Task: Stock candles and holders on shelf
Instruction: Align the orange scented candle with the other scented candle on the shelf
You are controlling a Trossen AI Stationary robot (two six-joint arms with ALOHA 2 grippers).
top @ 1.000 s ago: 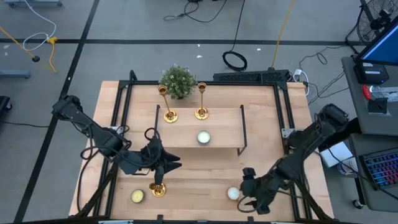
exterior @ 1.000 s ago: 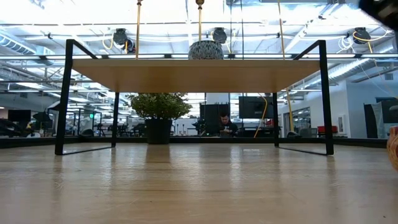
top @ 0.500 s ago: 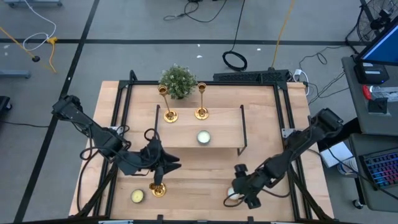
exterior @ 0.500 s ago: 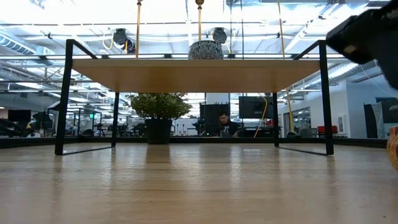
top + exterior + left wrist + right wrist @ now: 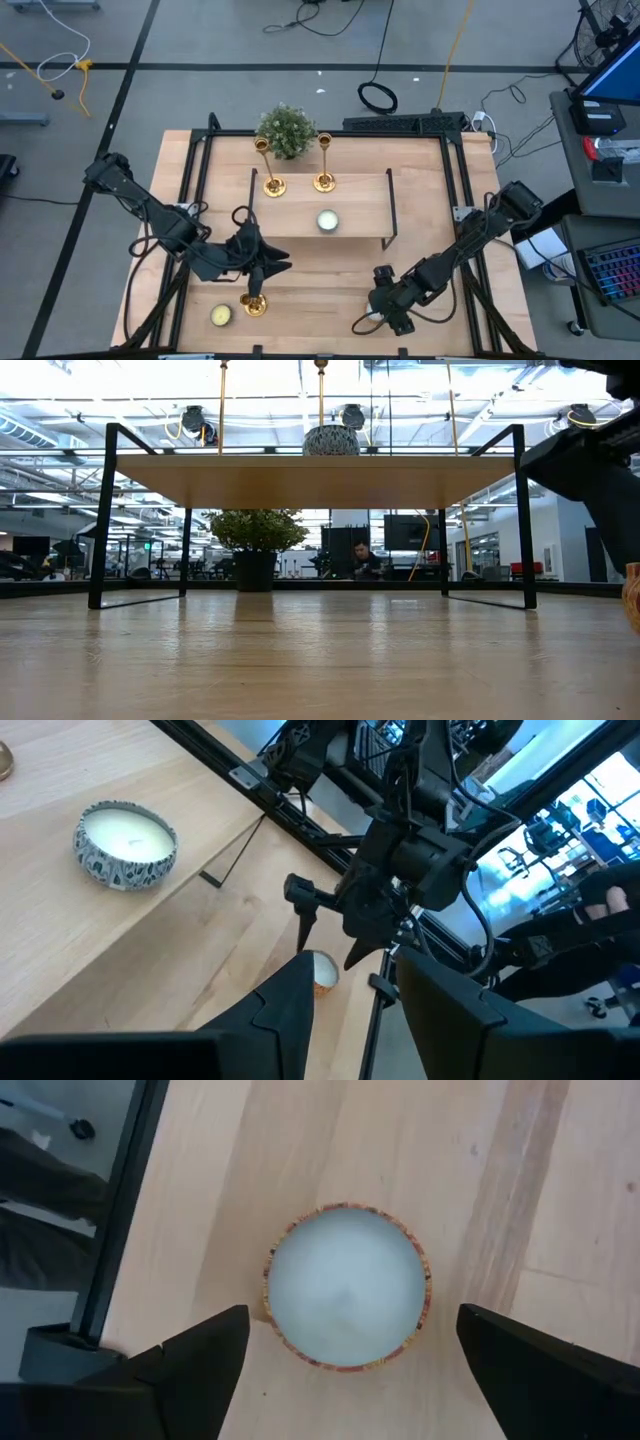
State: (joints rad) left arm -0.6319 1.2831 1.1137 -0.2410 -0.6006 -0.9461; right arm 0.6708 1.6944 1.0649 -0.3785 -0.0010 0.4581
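My right gripper (image 5: 352, 1312) is open and points down over a squat candle (image 5: 347, 1285) with white wax and a reddish rim. The candle stands on the table near its front edge, with one finger on either side and a gap to each. My left gripper (image 5: 350, 970) hangs open above the table's front left, with nothing between its fingers. Under it stands a gold holder (image 5: 253, 303); its top shows beside that gripper in the high view. Two more holders (image 5: 272, 186) (image 5: 323, 183) and a patterned candle (image 5: 327, 221) stand on the shelf (image 5: 365, 200). A yellowish candle (image 5: 221, 315) sits at the front left.
A small green plant (image 5: 287, 130) stands behind the shelf at the table's far side. Black frame rails (image 5: 470, 200) run along the table's left and right edges. The shelf's thin black legs (image 5: 103, 510) stand on the tabletop with open room beneath the board.
My right gripper has come down and gone toward the table's left, until it stands over the white candle. In the low view it has dropped into sight at the upper right. The candle has stayed where it was.
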